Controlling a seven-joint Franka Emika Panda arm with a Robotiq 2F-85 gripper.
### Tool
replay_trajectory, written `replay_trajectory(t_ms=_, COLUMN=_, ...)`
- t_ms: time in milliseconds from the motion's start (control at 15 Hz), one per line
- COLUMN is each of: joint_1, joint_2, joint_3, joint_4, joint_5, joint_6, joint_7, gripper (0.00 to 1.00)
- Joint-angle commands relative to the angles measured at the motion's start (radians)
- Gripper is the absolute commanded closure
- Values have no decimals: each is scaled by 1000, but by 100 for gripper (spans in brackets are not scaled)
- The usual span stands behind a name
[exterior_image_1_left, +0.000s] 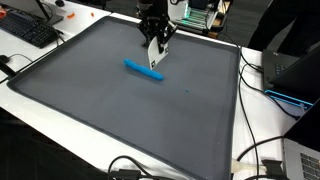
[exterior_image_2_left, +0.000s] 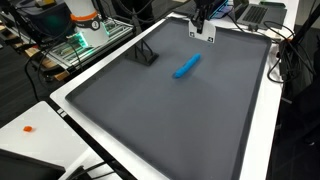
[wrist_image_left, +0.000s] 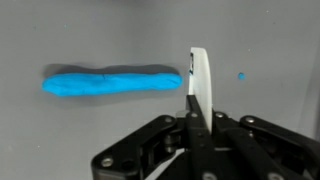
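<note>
My gripper (exterior_image_1_left: 155, 42) is shut on a thin white flat piece (exterior_image_1_left: 153, 56) that points down at the dark grey mat (exterior_image_1_left: 120, 110). It hangs above the mat near its far edge. A long blue roll (exterior_image_1_left: 143, 70) lies flat on the mat close beside the white piece's tip. In the wrist view the white piece (wrist_image_left: 200, 78) sticks out from between my shut fingers (wrist_image_left: 197, 122), and the blue roll (wrist_image_left: 112, 81) lies just to its left, with a small gap. Both exterior views show the gripper (exterior_image_2_left: 203, 20), the white piece (exterior_image_2_left: 203, 34) and the roll (exterior_image_2_left: 187, 66).
The mat (exterior_image_2_left: 170, 120) has a dark border. A keyboard (exterior_image_1_left: 30, 30) and cables lie beside it, and a laptop (exterior_image_1_left: 300, 75) stands at one side. A black stand (exterior_image_2_left: 145, 53) sits on the mat's edge. A tiny blue speck (wrist_image_left: 240, 75) lies on the mat.
</note>
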Motion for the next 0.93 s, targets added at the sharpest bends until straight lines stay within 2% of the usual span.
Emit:
replay_trajectory(t_ms=0, joint_1=5, joint_2=2, joint_3=-5, joint_4=4, joint_5=1, joint_6=-4, joint_7=-1, gripper=96)
replay_trajectory(t_ms=333, joint_1=0, joint_2=16, joint_3=-1, joint_4=-2, joint_5=13, joint_6=3, joint_7=-23, gripper=99)
replay_trajectory(t_ms=867, joint_1=11, joint_2=76, joint_3=-8, joint_4=1, joint_5=-28, joint_6=31, joint_7=-28, gripper=99)
